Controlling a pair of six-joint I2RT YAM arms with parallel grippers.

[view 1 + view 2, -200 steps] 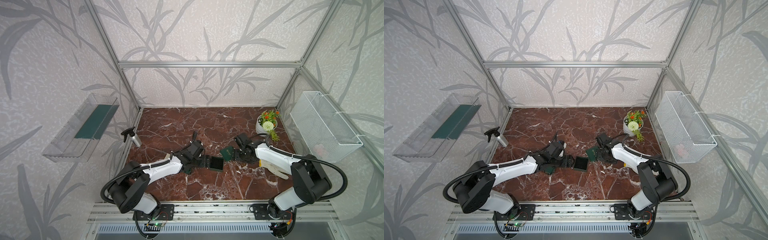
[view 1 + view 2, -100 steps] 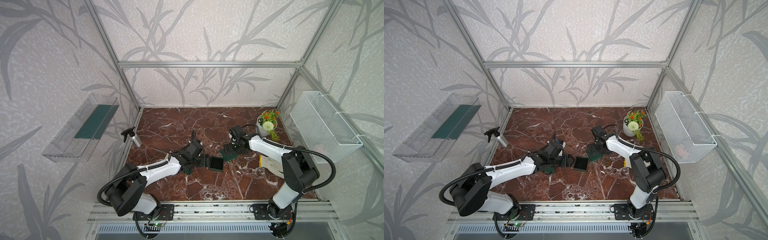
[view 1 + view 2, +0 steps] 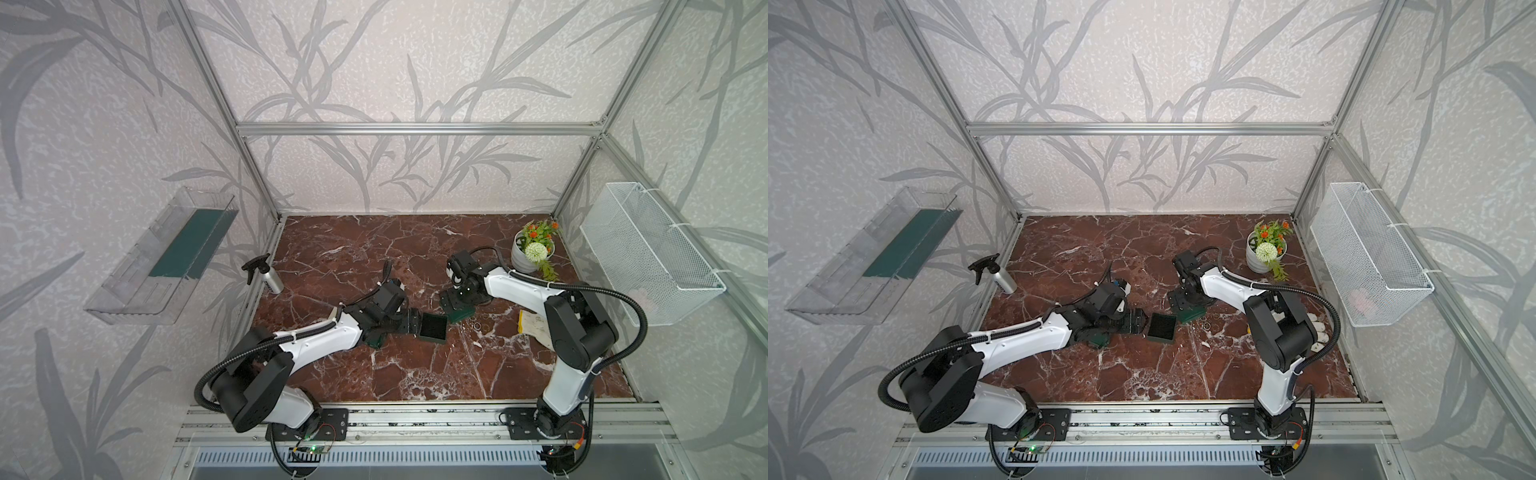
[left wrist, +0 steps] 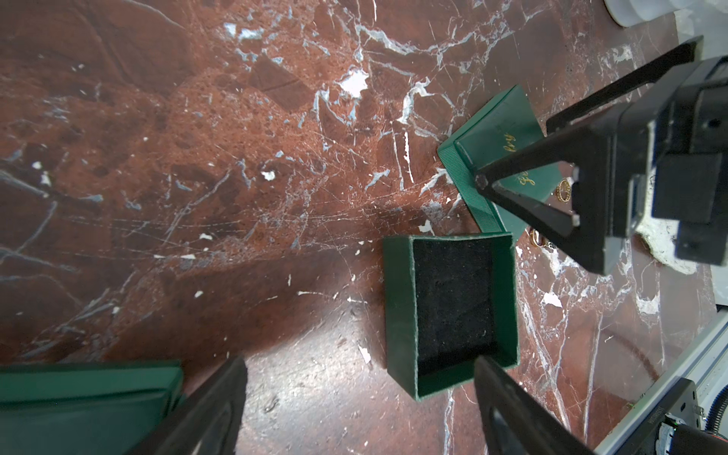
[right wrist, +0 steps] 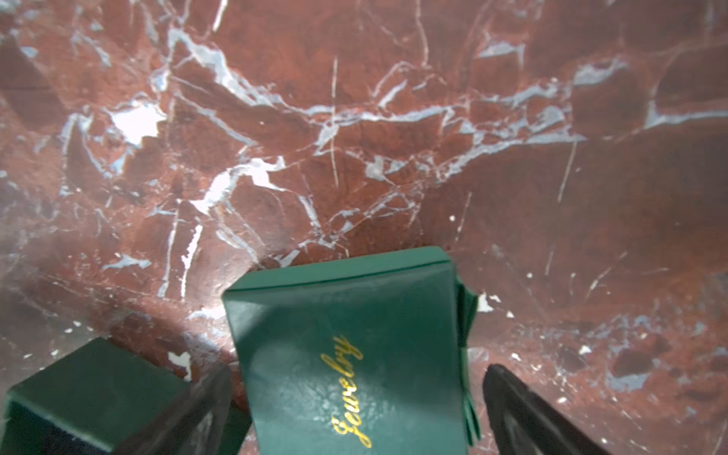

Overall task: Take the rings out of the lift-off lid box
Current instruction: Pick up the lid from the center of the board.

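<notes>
Spray bottle (image 3: 268, 277) and flower pot (image 3: 524, 261) stand on marble tabletop (image 3: 374, 249).

Gold script "Jewelry" on the green lid (image 5: 354, 354).

The rings (image 3: 478, 324) are specks beside the lid (image 3: 460, 318) in both top views, too small to count, and in the left wrist view the right gripper (image 4: 514, 153) partly covers them and a strip of the lid. In the right wrist view the lid and the open box (image 5: 90, 390) run off the picture's edge, and in the left wrist view a second green box (image 4: 78, 398) and a pale pot (image 4: 634, 10) are likewise cut off. A pale object (image 3: 532, 328) half under the right arm (image 3: 519, 286) and a pinkish thing (image 3: 643, 296) inside the wire basket (image 3: 665, 237) are too unclear to name.
</notes>
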